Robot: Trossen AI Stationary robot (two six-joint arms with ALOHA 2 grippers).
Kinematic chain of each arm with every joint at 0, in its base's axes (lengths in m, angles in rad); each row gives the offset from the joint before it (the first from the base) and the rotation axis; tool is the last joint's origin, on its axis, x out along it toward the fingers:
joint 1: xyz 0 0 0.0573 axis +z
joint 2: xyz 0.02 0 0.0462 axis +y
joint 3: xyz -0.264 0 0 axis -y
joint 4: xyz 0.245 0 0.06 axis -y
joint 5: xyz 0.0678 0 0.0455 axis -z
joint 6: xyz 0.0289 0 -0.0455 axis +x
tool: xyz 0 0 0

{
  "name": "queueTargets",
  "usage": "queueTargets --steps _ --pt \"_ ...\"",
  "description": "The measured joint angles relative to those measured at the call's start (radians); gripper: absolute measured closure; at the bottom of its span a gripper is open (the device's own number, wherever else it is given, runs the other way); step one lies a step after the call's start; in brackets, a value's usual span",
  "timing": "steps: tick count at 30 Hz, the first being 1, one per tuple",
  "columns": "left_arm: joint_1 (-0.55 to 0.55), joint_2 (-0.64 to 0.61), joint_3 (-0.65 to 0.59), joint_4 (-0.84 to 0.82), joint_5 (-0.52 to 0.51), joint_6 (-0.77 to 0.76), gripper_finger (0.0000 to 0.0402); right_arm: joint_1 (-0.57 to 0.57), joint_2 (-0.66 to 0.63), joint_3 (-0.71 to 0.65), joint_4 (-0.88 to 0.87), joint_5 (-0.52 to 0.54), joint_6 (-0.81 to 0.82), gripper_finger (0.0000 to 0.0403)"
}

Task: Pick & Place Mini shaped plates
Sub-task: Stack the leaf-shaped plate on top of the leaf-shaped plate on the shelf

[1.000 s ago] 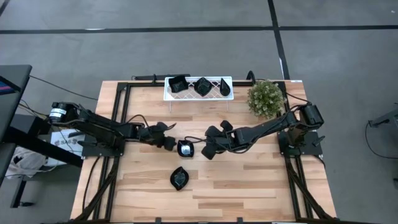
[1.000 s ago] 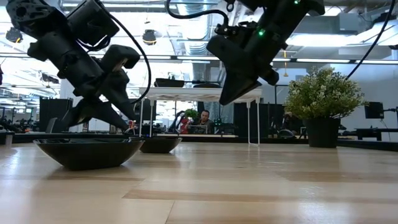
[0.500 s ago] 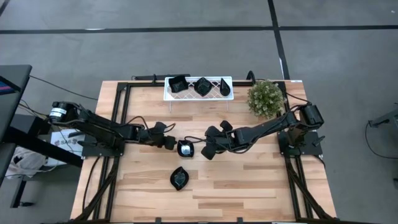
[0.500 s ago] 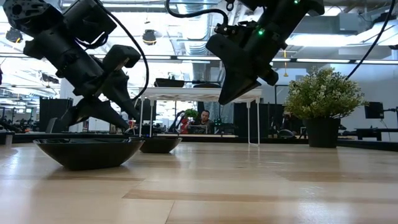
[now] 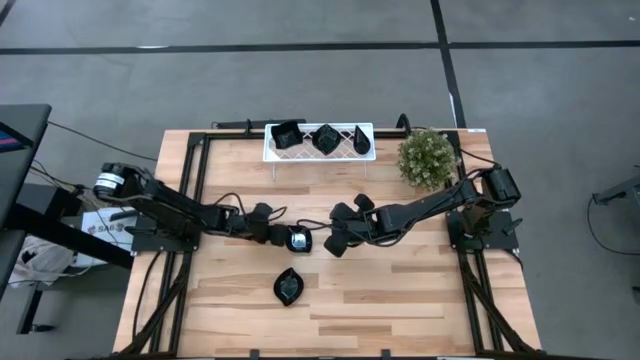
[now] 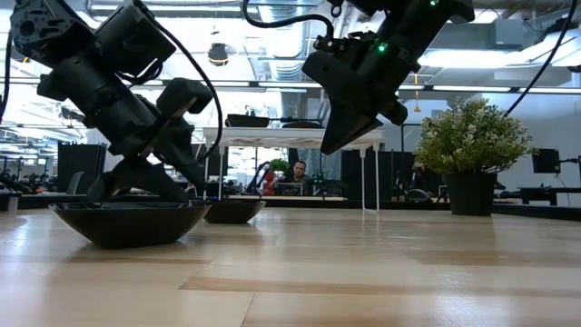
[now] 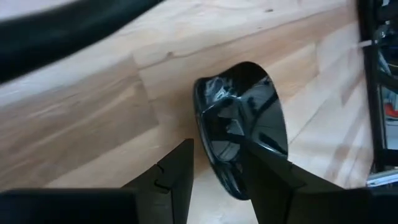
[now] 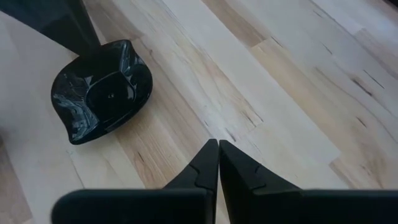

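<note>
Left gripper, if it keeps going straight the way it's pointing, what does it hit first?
The left gripper would most likely meet the rim of the black plate at mid-table first; its open jaws already straddle that near edge. Whether they touch it is unclear.

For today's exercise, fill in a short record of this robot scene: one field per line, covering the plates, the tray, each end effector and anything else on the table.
Plates on table: two, one square plate at centre, one leaf plate nearer the front edge
Plates in white tray: three
Left end effector: open, fingers straddling the square plate's rim, one inside and one outside
Right end effector: shut, empty, above the table beside the square plate
Other: potted plant at the back right
</note>
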Motion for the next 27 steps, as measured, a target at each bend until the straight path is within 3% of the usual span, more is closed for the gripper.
queueTargets --steps 15,27 --pt "0.001 0.112 0.002 0.135 0.061 -0.043 0.0270 0.000 0.000 0.000 -0.002 0.000 -0.016 0.0395" --pt "0.003 0.112 0.002 0.138 0.024 0.256 0.0270 0.000 0.000 0.000 -0.002 0.000 -0.017 0.0395"
